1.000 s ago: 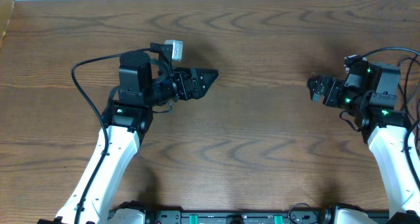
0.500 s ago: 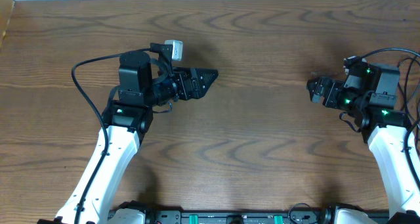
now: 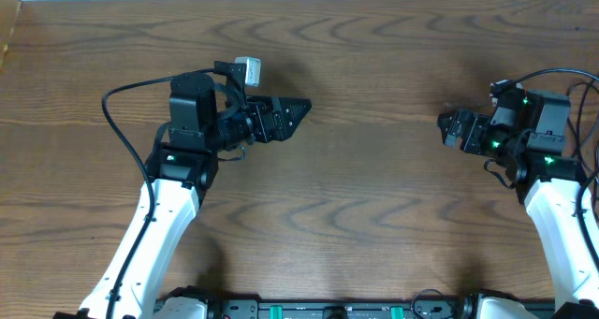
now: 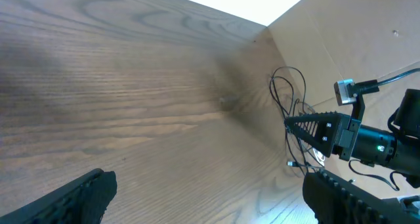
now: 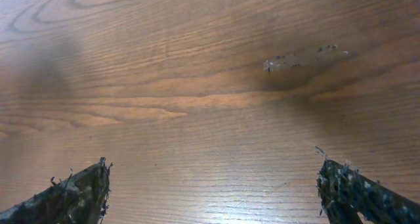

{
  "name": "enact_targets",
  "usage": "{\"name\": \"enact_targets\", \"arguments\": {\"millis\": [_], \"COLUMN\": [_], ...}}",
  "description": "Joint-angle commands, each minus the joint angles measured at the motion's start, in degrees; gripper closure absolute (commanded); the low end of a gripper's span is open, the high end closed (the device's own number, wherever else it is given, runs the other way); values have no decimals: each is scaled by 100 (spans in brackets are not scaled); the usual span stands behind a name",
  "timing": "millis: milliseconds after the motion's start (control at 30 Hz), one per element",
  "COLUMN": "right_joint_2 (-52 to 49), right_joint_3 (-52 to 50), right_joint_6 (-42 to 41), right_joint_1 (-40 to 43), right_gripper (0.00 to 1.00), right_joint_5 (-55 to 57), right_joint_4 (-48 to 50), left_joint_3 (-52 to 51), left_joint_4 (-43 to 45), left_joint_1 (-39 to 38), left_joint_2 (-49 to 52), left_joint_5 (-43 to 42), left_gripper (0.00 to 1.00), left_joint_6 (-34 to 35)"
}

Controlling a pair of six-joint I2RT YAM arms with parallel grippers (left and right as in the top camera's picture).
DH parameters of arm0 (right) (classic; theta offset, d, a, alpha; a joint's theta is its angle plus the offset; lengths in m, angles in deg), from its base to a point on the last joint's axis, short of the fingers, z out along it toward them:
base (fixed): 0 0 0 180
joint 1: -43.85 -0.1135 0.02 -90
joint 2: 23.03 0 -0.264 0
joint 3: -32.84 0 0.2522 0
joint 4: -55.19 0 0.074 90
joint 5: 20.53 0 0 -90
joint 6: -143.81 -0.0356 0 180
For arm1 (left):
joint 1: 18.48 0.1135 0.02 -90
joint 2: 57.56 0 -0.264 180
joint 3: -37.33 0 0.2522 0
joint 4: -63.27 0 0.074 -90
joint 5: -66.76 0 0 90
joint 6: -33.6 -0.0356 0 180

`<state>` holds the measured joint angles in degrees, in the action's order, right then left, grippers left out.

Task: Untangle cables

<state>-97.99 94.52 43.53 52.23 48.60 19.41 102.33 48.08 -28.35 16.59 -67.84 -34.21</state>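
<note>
Both arms hover over the bare table (image 3: 374, 197), holding nothing. Left gripper (image 3: 301, 106) and right gripper (image 3: 442, 124) face each other, jaws spread wide in the wrist views. Cables (image 4: 289, 112) show at left and far right; both arms have them running alongside.
</note>
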Motion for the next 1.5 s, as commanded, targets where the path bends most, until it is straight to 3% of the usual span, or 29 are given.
{"name": "enact_targets", "arguments": {"millis": [0,233,600,767,1000,1167,1367,1467], "right_joint_2": [-17,-17,-17,-17,-17,-17,-17,-17], "right_joint_3": [11,11,11,11,11,11,11,11], "right_joint_6": [-85,-83,-85,-85,-83,-85,-85,-85], "right_joint_1": [-22,-22,-22,-22,-22,-22,-22,-22], "right_gripper": [1,1,1,1,1,1,1,1], "right_joint_5": [-50,-50,-50,-50,-48,-50,-50,-50], "right_joint_4": [-11,-11,-11,-11,-11,-11,-9,-11], "left_joint_3": [63,59,46,20,-243,-866,-1891,-2328], "left_joint_4": [-15,-35,-841,-1084,-1329,-772,468,1014], "left_joint_1": [-11,111,46,46,39,42,42,42], "left_joint_2": [2,76,63,-46,-544,-1231,-2124,-2527], "left_joint_5": [35,35,131,951,1080,1086,1128,1447], "left_gripper": [4,4,4,4,4,4,4,4], "left_joint_6": [-149,-214,-2262,-2444,-4492,-5718,-5628,-4911]}}
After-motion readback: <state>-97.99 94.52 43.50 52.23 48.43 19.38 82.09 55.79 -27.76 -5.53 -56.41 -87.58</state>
